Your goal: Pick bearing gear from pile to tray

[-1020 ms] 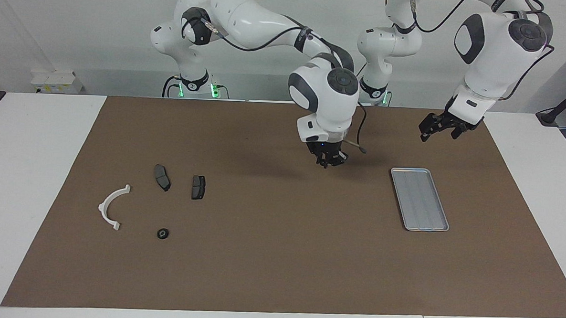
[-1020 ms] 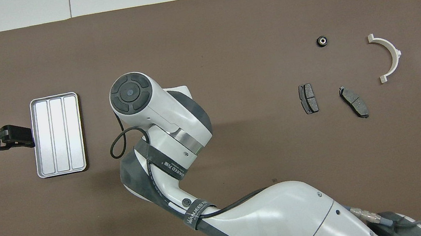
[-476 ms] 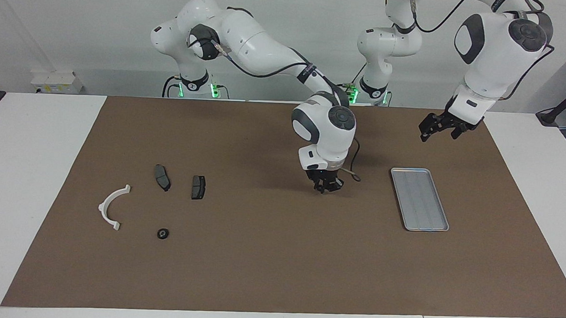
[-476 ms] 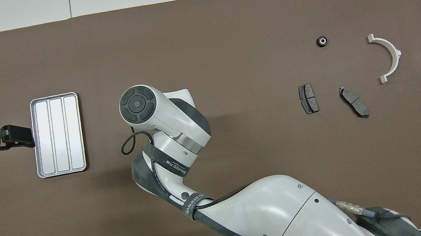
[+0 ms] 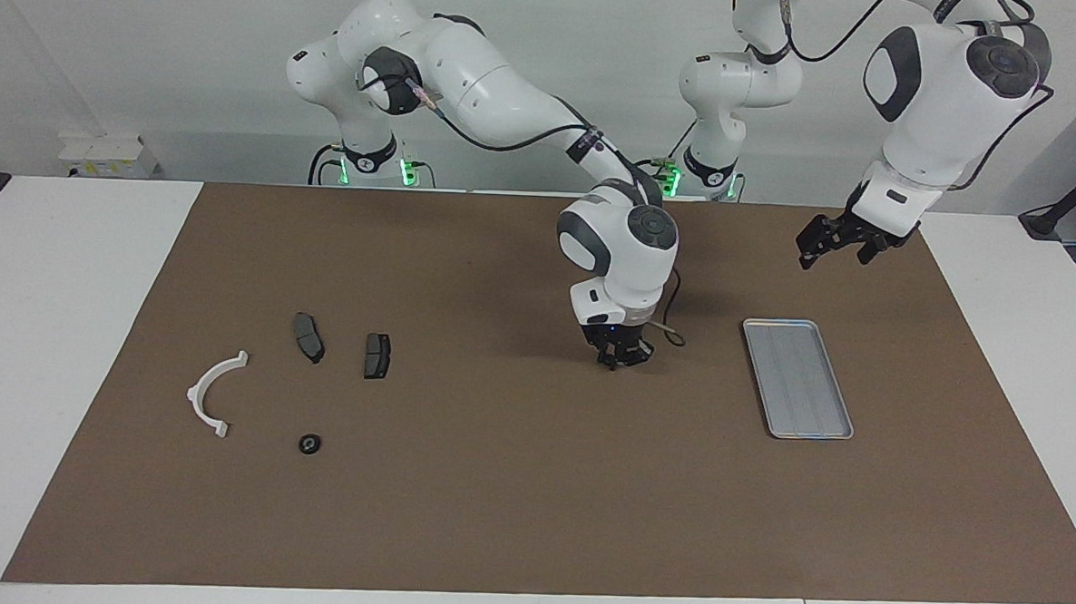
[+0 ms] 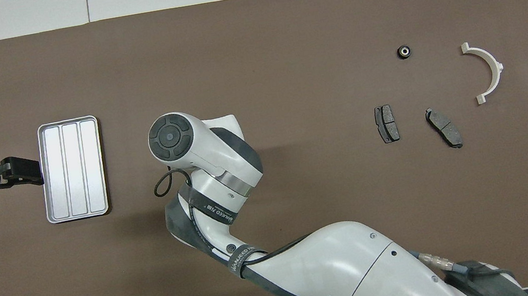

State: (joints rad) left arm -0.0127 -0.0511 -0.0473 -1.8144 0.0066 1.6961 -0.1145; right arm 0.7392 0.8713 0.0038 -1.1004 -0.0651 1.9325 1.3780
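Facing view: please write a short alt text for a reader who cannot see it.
The right tool hangs low over bare mat between the pile and the empty tray. The left tool waits above the mat, near the tray.

From overhead the right gripper (image 5: 620, 357) is hidden under its own arm, partly open.

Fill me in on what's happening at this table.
The right hand is low over the bare mat in the middle of the table, between the metal tray and the loose parts. The small black round part, two brake pads and the white arc lie untouched. The tray holds nothing. The left hand waits above the mat beside the tray.
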